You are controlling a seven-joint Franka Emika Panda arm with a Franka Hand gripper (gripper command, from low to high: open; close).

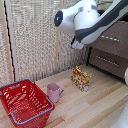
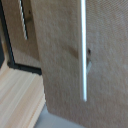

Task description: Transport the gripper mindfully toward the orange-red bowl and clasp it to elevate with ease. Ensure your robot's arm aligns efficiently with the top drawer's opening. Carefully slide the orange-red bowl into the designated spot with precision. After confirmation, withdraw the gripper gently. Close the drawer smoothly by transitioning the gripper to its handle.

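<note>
Brown drawer (image 2: 65,65) fills our wrist view, its silver handle (image 2: 83,50) close ahead, likely lined up for closing; the fingers stand open.

I see the white boxy pincer (image 1: 77,44) hanging close before the dark brown wooden drawer front (image 2: 65,70), whose slim silver bar handle (image 2: 83,50) faces it, and below it on the pale wooden table (image 1: 100,107) stands a patterned yellow-red packet (image 1: 81,78), with the pink ceramic mug (image 1: 54,92) and the red mesh plastic basket (image 1: 25,102) farther from it toward the exterior view's left.
</note>
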